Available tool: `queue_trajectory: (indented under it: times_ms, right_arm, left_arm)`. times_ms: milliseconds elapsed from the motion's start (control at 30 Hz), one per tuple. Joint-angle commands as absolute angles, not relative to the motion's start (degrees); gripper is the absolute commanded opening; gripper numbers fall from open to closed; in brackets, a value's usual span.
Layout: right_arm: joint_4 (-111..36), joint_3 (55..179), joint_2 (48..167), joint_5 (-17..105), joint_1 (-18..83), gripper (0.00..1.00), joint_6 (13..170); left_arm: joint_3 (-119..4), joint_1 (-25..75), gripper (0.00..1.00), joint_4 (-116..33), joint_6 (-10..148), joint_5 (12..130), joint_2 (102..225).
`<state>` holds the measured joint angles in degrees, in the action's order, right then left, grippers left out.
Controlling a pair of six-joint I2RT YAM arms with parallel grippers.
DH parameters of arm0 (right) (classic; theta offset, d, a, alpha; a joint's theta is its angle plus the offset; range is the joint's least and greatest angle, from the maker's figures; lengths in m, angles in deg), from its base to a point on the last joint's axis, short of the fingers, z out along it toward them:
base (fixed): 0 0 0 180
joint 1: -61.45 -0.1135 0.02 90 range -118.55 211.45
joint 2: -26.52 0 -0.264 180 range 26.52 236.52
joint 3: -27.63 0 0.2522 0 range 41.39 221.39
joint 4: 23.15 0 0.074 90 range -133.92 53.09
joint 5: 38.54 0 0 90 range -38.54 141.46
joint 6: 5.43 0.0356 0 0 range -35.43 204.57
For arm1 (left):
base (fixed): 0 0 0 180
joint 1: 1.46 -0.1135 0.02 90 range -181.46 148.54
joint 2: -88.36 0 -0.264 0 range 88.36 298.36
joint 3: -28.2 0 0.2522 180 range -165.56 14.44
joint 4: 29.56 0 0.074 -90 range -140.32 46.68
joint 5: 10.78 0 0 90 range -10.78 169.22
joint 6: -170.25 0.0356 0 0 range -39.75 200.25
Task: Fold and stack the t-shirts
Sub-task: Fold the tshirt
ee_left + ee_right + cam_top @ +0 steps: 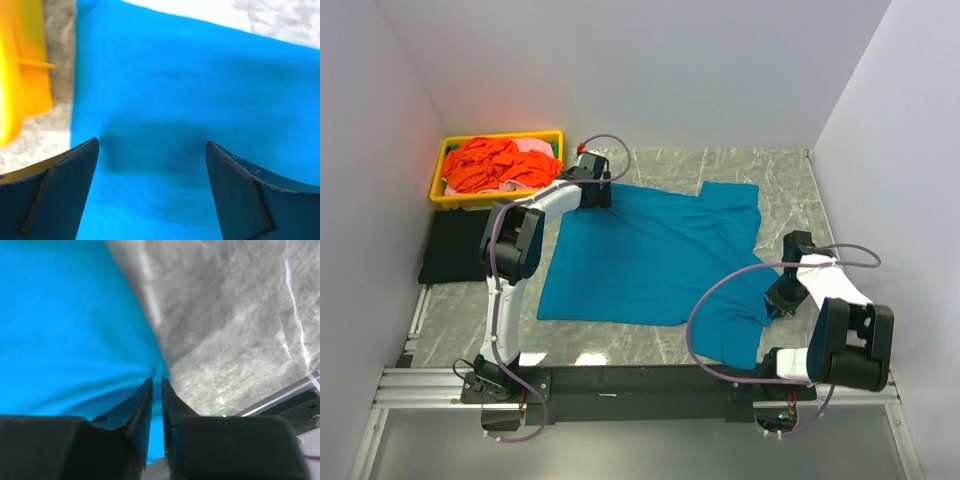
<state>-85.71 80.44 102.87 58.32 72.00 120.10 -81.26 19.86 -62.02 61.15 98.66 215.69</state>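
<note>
grey marbled tabletop (720, 165) is filling the white-walled booth, and a large teal-blue cloth t-shirt (640, 260) is lying spread across the middle of the overhead frame, its lower right part rumpled. the left gripper (597, 190) is hanging over the shirt's upper left corner with its fingers wide apart, gripping nothing. it is sitting just beside the yellow plastic tray (445, 155) in the upper left, where crumpled orange-red shirts (490, 165) are sitting in a heap. a flat black cloth (450, 255), likely a folded shirt, is lying at centre left. the right gripper (782, 298) is pinching the teal edge at the lower right, fingers pressed together on the fabric. i'd say the flattening before the first fold is going on. next, the left fingers need to be staying open and lifting away from that corner, and the right gripper letting go of the edge.
</note>
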Motion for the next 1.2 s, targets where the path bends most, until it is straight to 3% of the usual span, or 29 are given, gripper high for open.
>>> queue_trajectory:
  times_ms: [0, 67, 233, 500, 833, 933, 1167]
  right_arm:
    - [-85.00, 82.25, 96.40, 56.04, 72.26, 0.22, 119.46]
    - [-83.33, 84.89, 92.54, 55.07, 72.17, 0.31, 119.03]
    - [-74.54, 91.21, 91.37, 52.70, 72.35, 0.42, 115.51]
    - [-58.11, 95.00, 107.26, 48.57, 72.61, 0.39, 112.17]
    - [-55.28, 113.61, 129.34, 47.24, 72.96, 0.36, 105.23]
    - [-55.98, 119.23, 134.17, 47.33, 72.96, 0.36, 103.82]
    - [-59.23, 128.04, 142.44, 44.44, 72.35, 0.40, 102.24]
  left_arm:
    - [-82.14, 23.32, 0.97, -63.62, 62.49, 100.13, 209.92]
    - [-82.50, 24.55, 0.98, -64.32, 62.23, 99.79, 208.43]
    - [-81.62, 25.08, 0.98, -65.73, 60.65, 97.16, 202.20]
    - [-69.16, 25.70, 0.96, -65.56, 56.96, 83.89, 186.90]
    - [-45.51, 27.02, 0.96, -64.94, 57.57, 82.91, 168.80]
    - [-39.36, 27.02, 0.96, -61.61, 58.10, 86.49, 167.29]
    - [-38.82, 26.93, 0.96, -60.28, 57.66, 84.58, 171.15]
